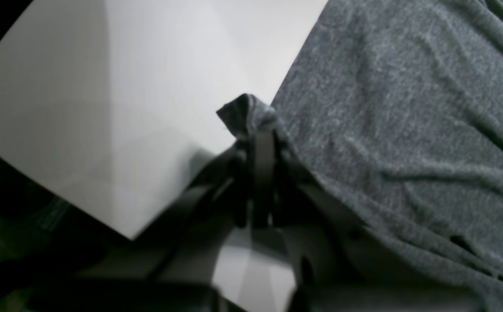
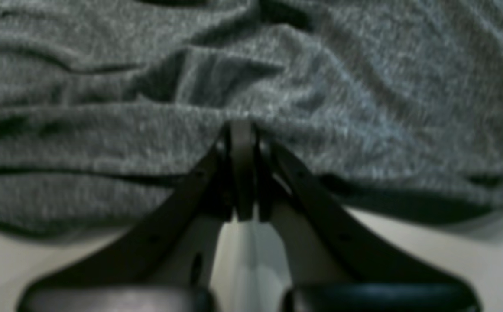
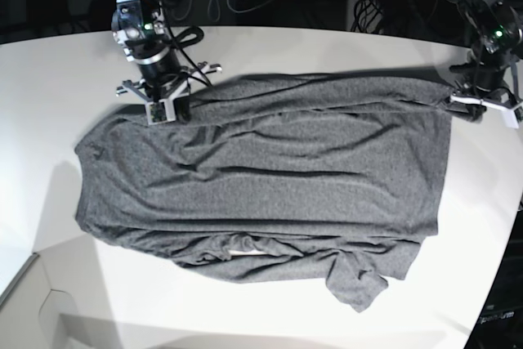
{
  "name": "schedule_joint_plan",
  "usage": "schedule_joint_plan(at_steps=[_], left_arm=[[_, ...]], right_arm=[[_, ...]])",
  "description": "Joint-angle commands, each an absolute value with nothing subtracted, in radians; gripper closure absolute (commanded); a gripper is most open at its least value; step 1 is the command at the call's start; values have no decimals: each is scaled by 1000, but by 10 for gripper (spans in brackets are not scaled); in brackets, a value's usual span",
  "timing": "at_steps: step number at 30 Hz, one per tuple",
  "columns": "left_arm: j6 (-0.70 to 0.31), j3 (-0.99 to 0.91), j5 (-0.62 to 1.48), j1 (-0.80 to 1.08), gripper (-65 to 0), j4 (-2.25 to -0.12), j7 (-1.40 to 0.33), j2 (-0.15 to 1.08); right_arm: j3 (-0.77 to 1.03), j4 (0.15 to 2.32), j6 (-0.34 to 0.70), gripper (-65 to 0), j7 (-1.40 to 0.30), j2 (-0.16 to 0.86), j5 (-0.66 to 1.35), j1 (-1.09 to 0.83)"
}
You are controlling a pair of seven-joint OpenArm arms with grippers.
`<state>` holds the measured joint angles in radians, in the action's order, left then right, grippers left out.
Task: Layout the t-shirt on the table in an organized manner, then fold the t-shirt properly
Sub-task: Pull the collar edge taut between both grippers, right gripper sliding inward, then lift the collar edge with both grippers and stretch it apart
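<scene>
Both grippers are pinching the t-shirt (image 3: 270, 185) edges: left gripper (image 1: 251, 125) clamping a corner, right gripper (image 2: 242, 125) clamping folds; all views are showing the table (image 3: 49, 87) around it.

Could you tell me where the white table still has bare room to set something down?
Bare white tabletop lies beside the dark heather-grey knit t-shirt and along the near edge below its hem. The far edge is crowded: both grippers, left and right, pinch the shirt there.

The t-shirt (image 3: 270, 181) is dark heather grey, with fine lighter flecks in the knit and no print. The tabletop (image 3: 49, 79) is plain white. The 2 hands, left (image 3: 472, 100) and right (image 3: 167, 104), are black.
</scene>
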<state>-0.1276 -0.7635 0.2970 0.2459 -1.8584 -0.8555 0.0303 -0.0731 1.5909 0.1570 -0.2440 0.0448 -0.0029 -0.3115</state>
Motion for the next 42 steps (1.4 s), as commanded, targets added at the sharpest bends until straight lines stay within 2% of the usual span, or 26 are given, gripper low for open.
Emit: schedule_joint_plan(at_steps=[1,13,16,24,29,42], left_arm=[[-128,-766,300,240,0,-1874,-832,39],[-128,-766,300,240,0,-1876,-832,39],[-128,-766,300,240,0,-1876,-832,39],[-128,-766,300,239,0,-1876,-832,39],[-128,-766,300,239,0,-1876,-832,39],[-128,-766,300,239,0,-1876,-832,12]], right_arm=[[-70,1626,156,0,-242,58,1,-306],[-73,1768,157,-7,-280,71,1,-331],[-85,1750,157,-69,-280,81,1,-343],[-180,1735,156,-313,-282,154,1,-351],[-177,1676,156,-408,-315,150,1,-331],[-177,1675,156,-418,-348,150,1,-294]])
